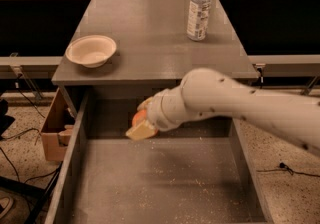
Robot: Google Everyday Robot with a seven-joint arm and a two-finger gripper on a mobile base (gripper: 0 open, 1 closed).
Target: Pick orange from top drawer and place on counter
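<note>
My gripper [140, 118] is shut on the orange [139, 116], which shows as a bright orange patch between the cream fingers [141, 130]. The gripper holds it in the air above the back part of the open top drawer [150, 183], just below the front edge of the counter [150, 43]. The white arm reaches in from the right and hides the drawer's back right part. The drawer bottom is grey and speckled with crumbs.
A cream bowl [91, 50] sits at the counter's left front. A clear plastic water bottle [199, 8] stands at the counter's back right. A brown cardboard box [54, 128] stands on the floor left of the drawer. Cables lie on the floor.
</note>
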